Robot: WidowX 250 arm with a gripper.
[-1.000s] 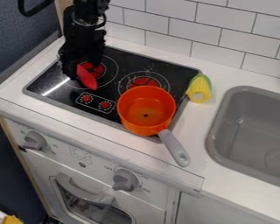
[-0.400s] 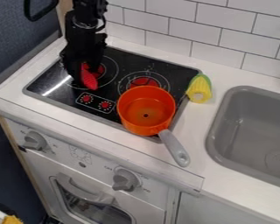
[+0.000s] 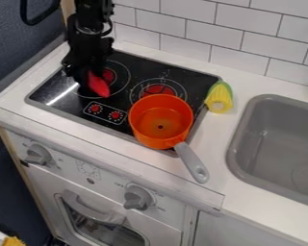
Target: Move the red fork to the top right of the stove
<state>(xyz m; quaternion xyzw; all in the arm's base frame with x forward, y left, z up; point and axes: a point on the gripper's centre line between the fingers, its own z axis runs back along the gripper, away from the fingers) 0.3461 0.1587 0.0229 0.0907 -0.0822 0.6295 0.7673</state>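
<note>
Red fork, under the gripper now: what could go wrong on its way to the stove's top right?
The fork angles down from beside the gripper, its upper part hidden, so a poor hold could go unnoticed and it might slip. Carried low, it may clip the orange pot, which covers the stove's lower right. Overshooting could nudge the toy corn by the right edge.
</note>
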